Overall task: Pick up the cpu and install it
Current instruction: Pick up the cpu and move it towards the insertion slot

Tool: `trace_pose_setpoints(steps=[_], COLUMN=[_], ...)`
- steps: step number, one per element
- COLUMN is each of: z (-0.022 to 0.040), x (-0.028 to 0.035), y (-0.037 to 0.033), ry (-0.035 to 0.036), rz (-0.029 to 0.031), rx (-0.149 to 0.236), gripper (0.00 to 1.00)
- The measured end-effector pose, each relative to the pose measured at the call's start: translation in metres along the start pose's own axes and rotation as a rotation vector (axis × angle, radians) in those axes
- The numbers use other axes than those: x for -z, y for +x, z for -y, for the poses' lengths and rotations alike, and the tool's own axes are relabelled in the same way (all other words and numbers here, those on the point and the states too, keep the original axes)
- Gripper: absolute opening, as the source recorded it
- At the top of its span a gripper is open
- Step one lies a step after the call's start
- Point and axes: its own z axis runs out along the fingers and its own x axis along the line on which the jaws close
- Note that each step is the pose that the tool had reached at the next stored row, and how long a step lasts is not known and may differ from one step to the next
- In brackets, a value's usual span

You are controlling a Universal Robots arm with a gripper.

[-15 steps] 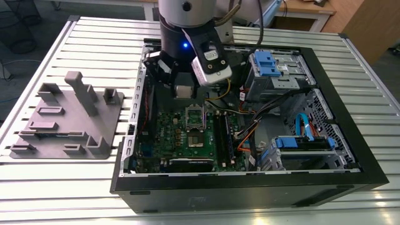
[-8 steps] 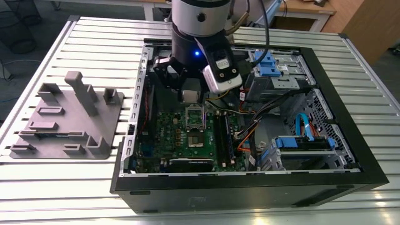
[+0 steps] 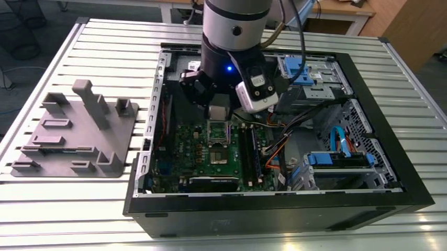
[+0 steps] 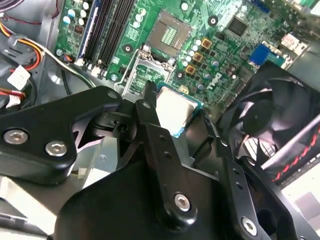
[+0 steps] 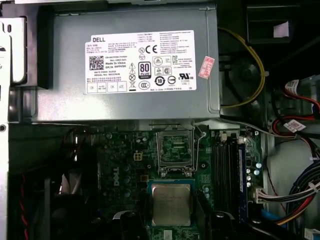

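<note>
The cpu [image 3: 219, 113], a flat square chip with a silvery-grey top, hangs in my gripper [image 3: 219, 110] a little above the green motherboard [image 3: 199, 151] inside the open computer case. Both wrist views show black fingers [image 4: 146, 107] pressing its opposite edges, so the gripper [image 4: 177, 114] is shut on the cpu [image 4: 172, 106]. The open socket [image 4: 170, 33] lies just beyond its raised metal load frame [image 4: 142, 70]. In the first wrist view the cpu [image 5: 171, 202] sits between the fingers [image 5: 131, 222] beside that frame [image 5: 175, 150].
The case's black wall [image 3: 279, 209] surrounds the board. A grey power supply [image 5: 135, 65], black memory sticks [image 5: 226, 165], a black fan [image 4: 270, 112] and loose cables [image 5: 290, 125] crowd the socket. A grey fixture block [image 3: 77, 130] lies on the slatted table at the exterior view's left.
</note>
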Motion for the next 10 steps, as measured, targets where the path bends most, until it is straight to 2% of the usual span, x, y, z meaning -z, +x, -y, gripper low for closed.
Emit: trace_pose_setpoints(steps=[6,10], z=[0.0069,0.0088], x=[-0.0093,-0.0150], y=[-0.0035,-0.0037], ry=[-0.0036,-0.0048], rz=[-0.0006,-0.0008], rx=[0.000,0.000], gripper=[0.47,0.47])
